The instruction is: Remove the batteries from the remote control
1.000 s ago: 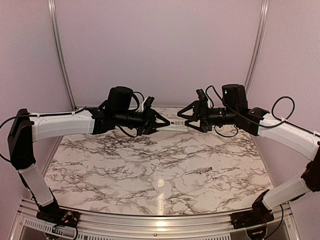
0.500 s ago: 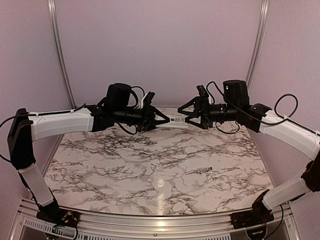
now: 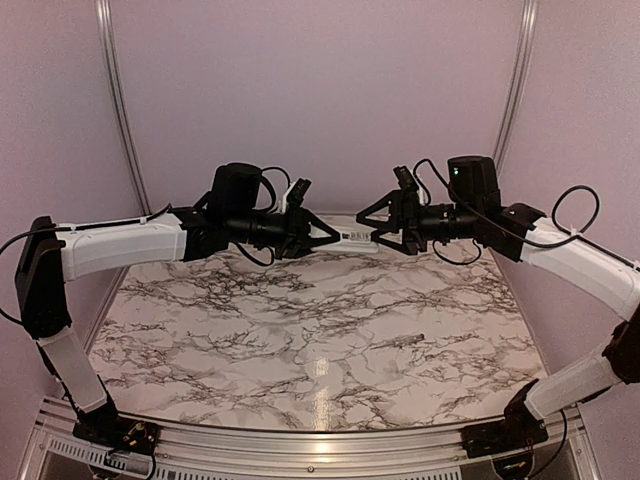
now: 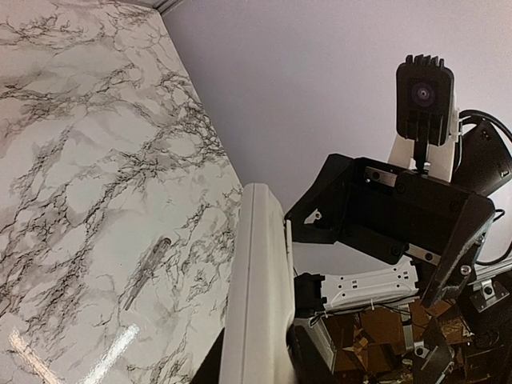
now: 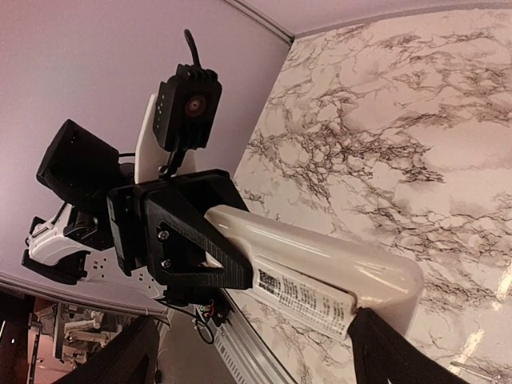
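Remote point(image 3: 355, 238) hangs above the table, clamped at one end between left gripper point(image 3: 332, 240) fingers; right gripper point(image 3: 366, 237) is open. Batteries not visible. Risk: uneven pull could twist it free and drop it.

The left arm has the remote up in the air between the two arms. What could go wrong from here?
1. The remote control is held only by one end, above the marble table, by the left gripper; the right gripper is open. If the left grip loosens, it may slip out and drop.
2. With it held this high, any battery that comes free could fall and roll; none is visible yet.
3. The gripper bodies sit close, so they may collide.
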`<state>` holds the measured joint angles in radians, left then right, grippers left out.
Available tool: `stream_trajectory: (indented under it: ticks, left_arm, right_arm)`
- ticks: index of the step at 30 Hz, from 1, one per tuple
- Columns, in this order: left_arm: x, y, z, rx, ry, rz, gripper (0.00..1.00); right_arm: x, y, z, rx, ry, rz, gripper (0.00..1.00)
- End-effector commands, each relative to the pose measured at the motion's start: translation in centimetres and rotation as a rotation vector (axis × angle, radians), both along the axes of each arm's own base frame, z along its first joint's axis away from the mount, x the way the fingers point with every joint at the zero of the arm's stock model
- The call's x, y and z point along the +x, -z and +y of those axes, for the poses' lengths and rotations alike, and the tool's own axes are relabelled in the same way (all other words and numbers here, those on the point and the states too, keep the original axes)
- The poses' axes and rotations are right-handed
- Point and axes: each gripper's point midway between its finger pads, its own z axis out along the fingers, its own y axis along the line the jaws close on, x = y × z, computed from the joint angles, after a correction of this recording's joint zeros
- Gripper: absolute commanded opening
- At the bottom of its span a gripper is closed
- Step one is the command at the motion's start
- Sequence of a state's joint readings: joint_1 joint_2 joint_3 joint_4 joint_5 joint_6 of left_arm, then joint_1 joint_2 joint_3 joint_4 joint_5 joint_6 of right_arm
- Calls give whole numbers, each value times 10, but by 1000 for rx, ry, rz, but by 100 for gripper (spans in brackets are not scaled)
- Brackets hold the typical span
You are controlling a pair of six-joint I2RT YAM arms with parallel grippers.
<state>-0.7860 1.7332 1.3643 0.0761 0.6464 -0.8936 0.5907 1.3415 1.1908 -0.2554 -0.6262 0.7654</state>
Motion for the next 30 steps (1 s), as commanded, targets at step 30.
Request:
stream_trajectory:
  ticks: [30]
  left_arm:
    - [-51, -83, -20, -192, 241, -266, 0]
  right_arm:
    - [-38, -15, 19, 55, -213, -27, 81]
